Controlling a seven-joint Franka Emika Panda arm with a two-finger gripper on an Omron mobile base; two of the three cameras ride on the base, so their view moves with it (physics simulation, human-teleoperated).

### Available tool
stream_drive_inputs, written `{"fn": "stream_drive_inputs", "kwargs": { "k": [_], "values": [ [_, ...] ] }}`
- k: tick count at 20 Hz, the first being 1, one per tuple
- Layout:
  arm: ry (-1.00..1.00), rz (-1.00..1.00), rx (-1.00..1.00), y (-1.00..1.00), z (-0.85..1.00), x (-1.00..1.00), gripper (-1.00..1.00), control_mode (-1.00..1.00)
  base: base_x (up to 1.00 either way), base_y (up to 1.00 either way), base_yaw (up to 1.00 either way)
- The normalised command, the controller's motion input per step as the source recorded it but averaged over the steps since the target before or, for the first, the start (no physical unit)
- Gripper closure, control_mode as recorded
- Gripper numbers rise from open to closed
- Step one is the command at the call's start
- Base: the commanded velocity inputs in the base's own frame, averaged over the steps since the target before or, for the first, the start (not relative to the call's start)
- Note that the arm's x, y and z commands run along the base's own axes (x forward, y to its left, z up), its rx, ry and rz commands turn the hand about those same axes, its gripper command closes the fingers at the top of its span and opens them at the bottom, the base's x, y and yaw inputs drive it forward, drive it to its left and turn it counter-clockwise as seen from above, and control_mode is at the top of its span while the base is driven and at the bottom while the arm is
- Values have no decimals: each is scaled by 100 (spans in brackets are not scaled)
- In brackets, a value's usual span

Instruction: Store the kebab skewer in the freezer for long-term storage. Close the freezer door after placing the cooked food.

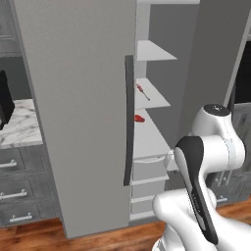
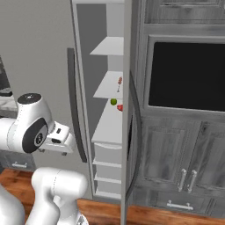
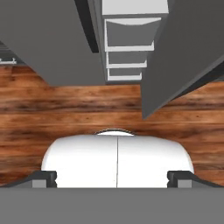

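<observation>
Kebab skewer, your thin silvery stick with red-orange chunks, lay on a smooth white shelf inside the matte-grey freezer, too small to make out clearly. You saw the narrow grey freezer door with its long dark handle standing ajar, hiding part of the shelves. Your dark-tipped gripper was spread wide over wooden floor, holding nothing.
</observation>
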Motion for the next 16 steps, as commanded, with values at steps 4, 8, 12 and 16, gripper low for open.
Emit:
{"fn": "stream_drive_inputs", "kwargs": {
  "k": [4,8,12,16],
  "values": [
    [0,0,0,0,0,0,-100,-100,0,0,0],
    [-1,0,0,-13,0,0,-100,-100,0,0,0],
    [-14,1,0,-64,2,-2,-100,-100,0,0,0],
    [-16,0,0,-83,19,-7,-100,-100,0,0,0]
  ]
}}
